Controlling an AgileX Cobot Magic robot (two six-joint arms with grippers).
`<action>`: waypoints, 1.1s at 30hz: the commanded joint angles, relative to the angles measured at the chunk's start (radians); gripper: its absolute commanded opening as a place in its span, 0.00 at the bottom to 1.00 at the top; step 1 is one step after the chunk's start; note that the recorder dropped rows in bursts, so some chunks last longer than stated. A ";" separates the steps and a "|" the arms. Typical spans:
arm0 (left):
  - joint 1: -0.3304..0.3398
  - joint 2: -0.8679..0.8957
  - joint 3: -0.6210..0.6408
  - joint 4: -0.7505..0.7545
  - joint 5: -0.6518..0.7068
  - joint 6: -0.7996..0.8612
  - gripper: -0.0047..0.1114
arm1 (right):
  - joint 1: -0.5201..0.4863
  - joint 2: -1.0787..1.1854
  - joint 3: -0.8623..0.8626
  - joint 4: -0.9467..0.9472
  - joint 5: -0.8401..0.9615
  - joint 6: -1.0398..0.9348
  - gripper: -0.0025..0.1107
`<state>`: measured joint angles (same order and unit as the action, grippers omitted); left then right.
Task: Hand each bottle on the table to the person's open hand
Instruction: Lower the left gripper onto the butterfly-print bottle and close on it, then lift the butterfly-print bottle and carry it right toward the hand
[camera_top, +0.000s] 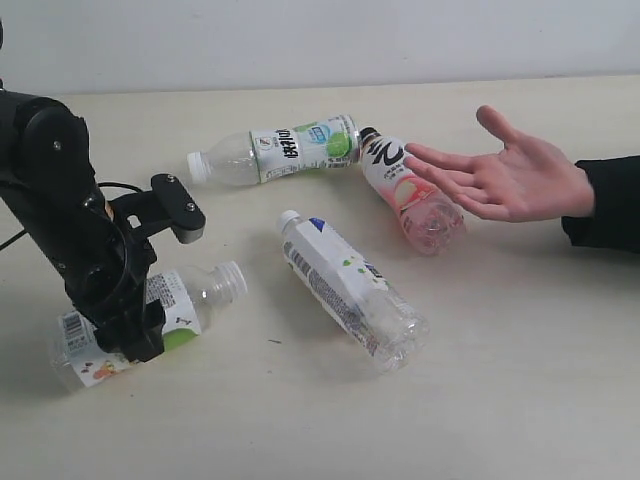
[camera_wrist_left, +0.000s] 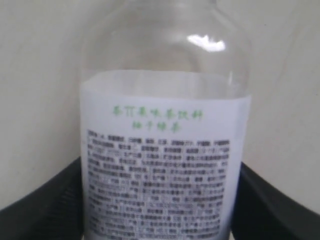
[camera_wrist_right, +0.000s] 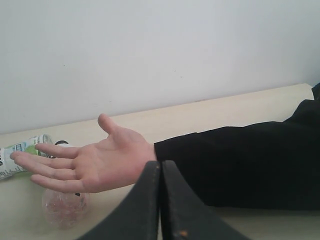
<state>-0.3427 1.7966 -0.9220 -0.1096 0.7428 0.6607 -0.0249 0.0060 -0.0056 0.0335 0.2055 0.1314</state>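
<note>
White-labelled bottle (camera_wrist_left: 160, 165) between wide-apart sides of left tool (camera_top: 138, 335); right tool (camera_wrist_right: 160, 172) together, empty.

exterior: over table (camera_top: 500, 380) | left wrist: seemingly against bottle (camera_wrist_left: 160, 175) | right wrist: low, shares hand (camera_wrist_right: 95, 167)

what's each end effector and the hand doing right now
Left end effector: jaws straddle the lying bottle; whether it grips cannot be told.
Right end effector: closed, empty.
Person's hand: open, palm up, empty.

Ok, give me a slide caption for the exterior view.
Left jaws flank a bottle lying on the table; three other bottles lie nearer the person's open hand.
</note>
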 joint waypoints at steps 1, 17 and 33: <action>-0.006 -0.001 -0.015 -0.008 0.018 -0.019 0.43 | 0.001 -0.006 0.006 0.002 -0.005 0.001 0.03; -0.006 -0.183 -0.162 -0.079 0.405 -0.481 0.04 | 0.001 -0.006 0.006 0.001 -0.002 0.001 0.03; -0.393 -0.240 -0.160 -0.242 -0.444 -0.918 0.04 | 0.001 -0.006 0.006 0.001 -0.002 0.001 0.03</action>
<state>-0.6843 1.5349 -1.0772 -0.3425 0.4503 -0.1843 -0.0249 0.0060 -0.0056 0.0335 0.2055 0.1314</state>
